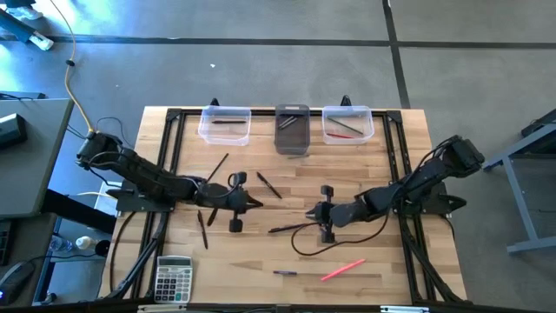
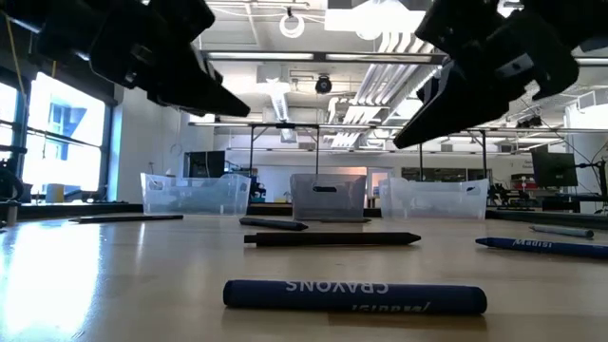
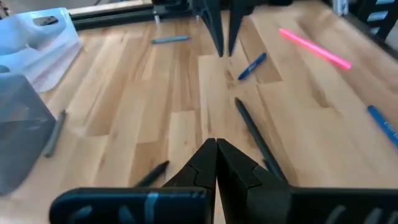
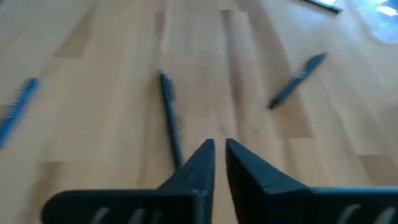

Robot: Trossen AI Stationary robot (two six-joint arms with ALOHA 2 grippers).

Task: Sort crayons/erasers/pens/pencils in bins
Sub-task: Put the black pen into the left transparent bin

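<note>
A wooden table (image 1: 365, 165) fills mid-frame in the overhead view, three bins (image 1: 293, 130) along its upper edge, pens (image 1: 268, 184) scattered below. Left gripper (image 1: 257, 203), pinched shut and empty, faces the right gripper (image 1: 310, 211), parted a sliver, empty. Only the low view shows a blue crayon (image 2: 354, 295) lettered "CRAYONS" at bottom centre

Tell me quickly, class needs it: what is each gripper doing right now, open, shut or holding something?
Left gripper: shut, holding nothing.
Right gripper: fingers slightly apart, holding nothing, above a dark pen.
</note>
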